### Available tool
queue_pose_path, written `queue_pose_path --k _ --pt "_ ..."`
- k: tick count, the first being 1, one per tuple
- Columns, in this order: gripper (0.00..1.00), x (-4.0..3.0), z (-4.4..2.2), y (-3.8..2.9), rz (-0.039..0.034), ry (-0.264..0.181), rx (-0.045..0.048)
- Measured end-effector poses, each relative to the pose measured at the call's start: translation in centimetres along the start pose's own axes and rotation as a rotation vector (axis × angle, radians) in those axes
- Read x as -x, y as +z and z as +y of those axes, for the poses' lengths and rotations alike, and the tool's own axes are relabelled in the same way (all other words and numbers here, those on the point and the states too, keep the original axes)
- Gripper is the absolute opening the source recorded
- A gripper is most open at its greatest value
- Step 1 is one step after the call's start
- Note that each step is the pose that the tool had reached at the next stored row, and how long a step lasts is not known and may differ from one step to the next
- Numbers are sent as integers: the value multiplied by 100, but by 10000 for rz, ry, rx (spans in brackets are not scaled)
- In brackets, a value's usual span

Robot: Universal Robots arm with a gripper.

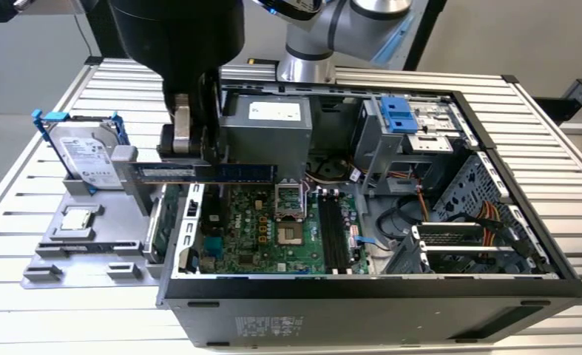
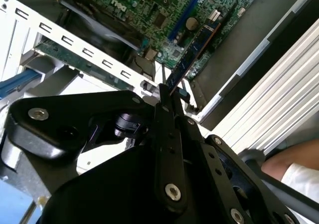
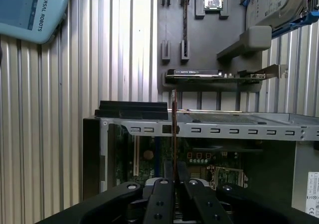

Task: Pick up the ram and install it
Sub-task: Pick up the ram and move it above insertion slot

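In the exterior view, the gripper (image 1: 194, 154) was clamped on the ram (image 1: 243, 171), held level above the open computer case (image 1: 370, 292) near its wall on the exterior view's left. In both wrist views, the ram (image 2: 195, 45) (image 3: 174, 127) jutted edge-on from the gripper (image 2: 167, 98) (image 3: 174, 176) over the motherboard (image 2: 149, 5).

lettering | blue casing (image 3: 30, 6) | white labels (print too small) | hard drive (image 1: 81, 155) | power supply (image 1: 266, 132)

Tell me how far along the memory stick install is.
Pickup is done: the gripper is shut on the memory stick, off the gray tray. It hangs over the edge of the open computer. Left: it is not yet in the memory slots.
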State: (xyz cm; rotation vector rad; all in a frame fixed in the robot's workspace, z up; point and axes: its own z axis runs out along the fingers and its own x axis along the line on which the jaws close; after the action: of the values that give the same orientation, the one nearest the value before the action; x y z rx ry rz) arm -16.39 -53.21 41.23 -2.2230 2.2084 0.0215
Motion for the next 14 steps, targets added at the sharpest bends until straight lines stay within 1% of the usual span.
queue_pose_path --k 4,10,11,14 --pt "0 0 -20 0 0 0 0" --pt "0 0 -23 0 0 0 0" --pt "0 0 -28 0 0 -1 0" --pt "0 0 -70 0 1 2 0"
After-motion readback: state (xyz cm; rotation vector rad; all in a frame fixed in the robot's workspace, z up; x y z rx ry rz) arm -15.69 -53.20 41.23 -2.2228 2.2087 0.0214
